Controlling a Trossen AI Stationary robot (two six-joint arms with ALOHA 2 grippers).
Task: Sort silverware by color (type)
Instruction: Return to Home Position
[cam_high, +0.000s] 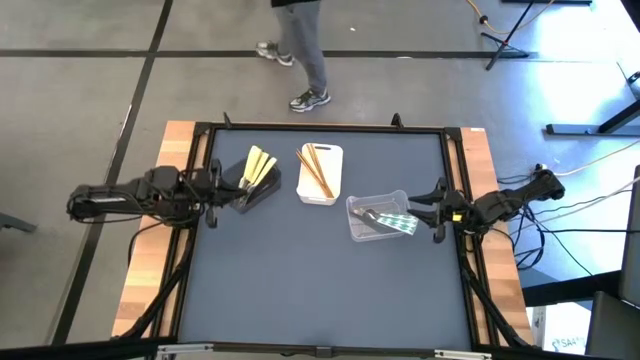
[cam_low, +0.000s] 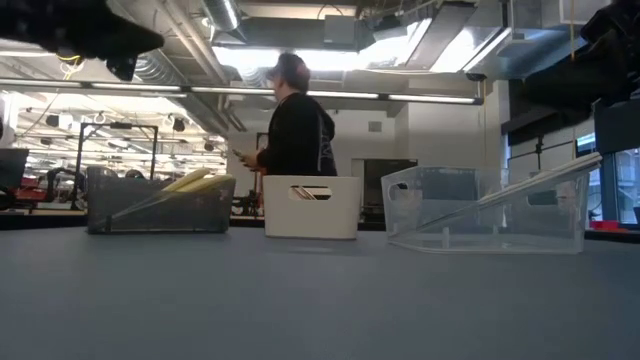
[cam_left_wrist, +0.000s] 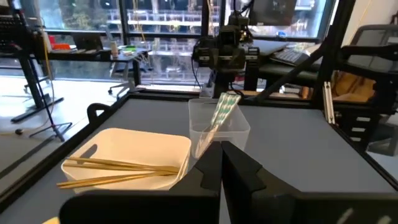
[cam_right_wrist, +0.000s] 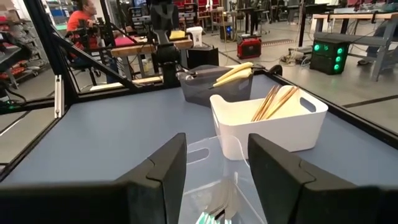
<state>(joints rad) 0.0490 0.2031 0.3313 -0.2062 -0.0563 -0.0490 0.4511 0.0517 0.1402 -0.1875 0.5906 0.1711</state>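
Idling empty at the table's (cam_high: 320, 290) side edges, left gripper (cam_high: 218, 190) (nearly closed) and right gripper (cam_high: 427, 210) (partly open) are waiting, sorting seemingly done: yellow utensils (cam_high: 258, 165) lying in black bin (cam_high: 262, 192), gold utensils (cam_high: 316, 172) in white bin (cam_high: 333, 155), silver utensils (cam_high: 390, 218) in clear tray (cam_high: 357, 206).

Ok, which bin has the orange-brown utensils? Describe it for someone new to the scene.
On the dark table, three bins sit in a row. Take the middle one: the white bin holding orange-brown utensils. Its neighbours are a black bin with pale yellow utensils and a clear bin with silver-grey ones.
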